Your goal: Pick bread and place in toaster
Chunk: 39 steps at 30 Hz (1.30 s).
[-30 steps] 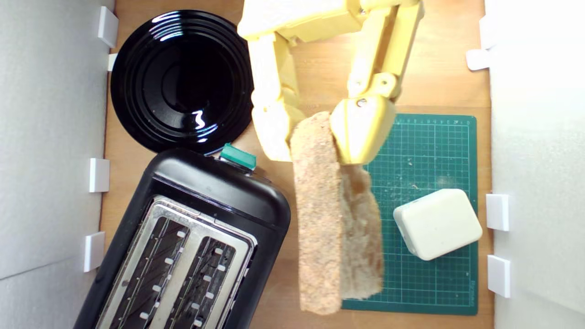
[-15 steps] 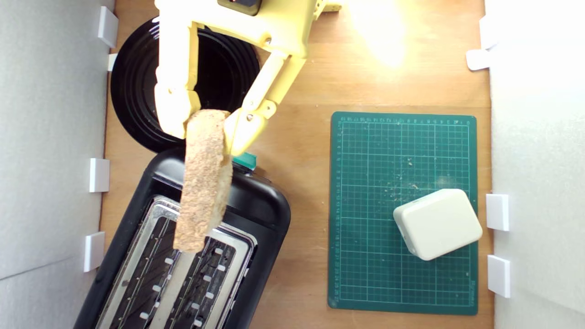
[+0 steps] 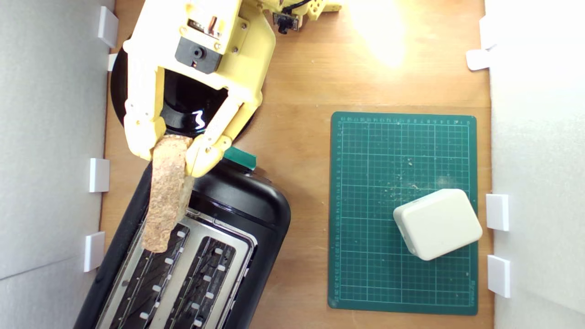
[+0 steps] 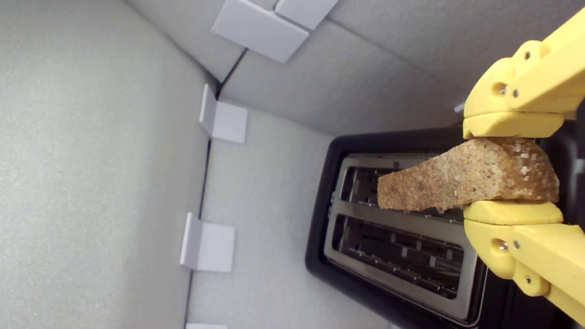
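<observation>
Both views are bright. In the exterior view a strong glare washes out the wooden table (image 3: pixel 379 41) near the top, and the black plate (image 3: pixel 183 107) shows a small reflection (the white walls look overexposed).

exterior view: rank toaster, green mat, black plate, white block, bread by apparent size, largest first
1. toaster, though cropped at the frame edge
2. green mat, close to it
3. black plate, partly hidden
4. white block and bread: unsure, bread is lifted nearer the camera
</observation>
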Tool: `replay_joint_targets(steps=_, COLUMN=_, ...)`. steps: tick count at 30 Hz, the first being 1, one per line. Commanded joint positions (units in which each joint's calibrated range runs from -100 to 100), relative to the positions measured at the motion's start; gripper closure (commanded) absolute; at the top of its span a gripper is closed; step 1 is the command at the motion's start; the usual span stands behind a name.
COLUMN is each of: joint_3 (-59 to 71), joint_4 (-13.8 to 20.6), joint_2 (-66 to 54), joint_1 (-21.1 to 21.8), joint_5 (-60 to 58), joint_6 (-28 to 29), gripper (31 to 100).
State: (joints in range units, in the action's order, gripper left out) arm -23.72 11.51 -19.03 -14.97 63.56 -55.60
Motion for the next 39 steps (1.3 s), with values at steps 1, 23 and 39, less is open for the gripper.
replay_joint_targets(steps=1, joint_3=-3.4, joint_4=-0.3, joint_2=1.0, joint_1=-0.3, joint_5=-0.2, joint_6=0.5, gripper=76.7)
replay_joint_targets(steps=23, joint_3=-4.1, joint_4=0.5, joint_2=5.4, joint_1=-0.4, joint_5=-9.7, joint_6=2.7, gripper=76.7)
replay_joint_targets(steps=39, joint_3=-4.1, joint_4=0.6, joint_2=10.2, joint_1=-2.0, joint_5=-12.8, joint_6=2.7, gripper=76.7)
